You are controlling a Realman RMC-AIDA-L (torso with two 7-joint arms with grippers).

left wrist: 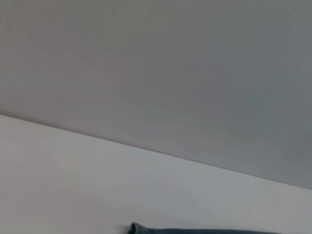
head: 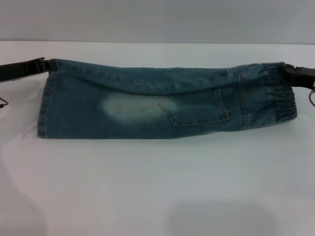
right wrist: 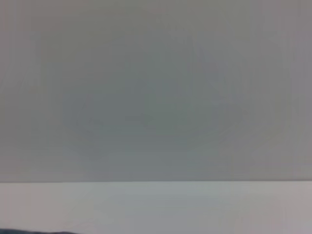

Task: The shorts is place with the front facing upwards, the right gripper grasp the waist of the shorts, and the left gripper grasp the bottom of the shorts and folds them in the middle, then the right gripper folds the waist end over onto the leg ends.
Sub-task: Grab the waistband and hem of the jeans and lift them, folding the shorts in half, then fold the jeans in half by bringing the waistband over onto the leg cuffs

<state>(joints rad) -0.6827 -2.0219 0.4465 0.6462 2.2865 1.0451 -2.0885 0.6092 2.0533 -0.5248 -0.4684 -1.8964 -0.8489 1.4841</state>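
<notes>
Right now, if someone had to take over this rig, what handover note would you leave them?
Left pincer: at the far corner of the leg ends, seemingly gripping it.
Right pincer: at the far corner of the waist, seemingly gripping it.
The shorts lie lengthwise across the white table, one leg over the other, back pocket up.
Done: the fold down the middle looks finished.
Left: release, then the right pincer brings the waist over onto the leg ends.

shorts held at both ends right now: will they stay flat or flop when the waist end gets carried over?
Probably floppy: the shorts sag between the left gripper and right gripper. The gathered waist likely bunches. Denim looks thick, so folds should hold.
</notes>
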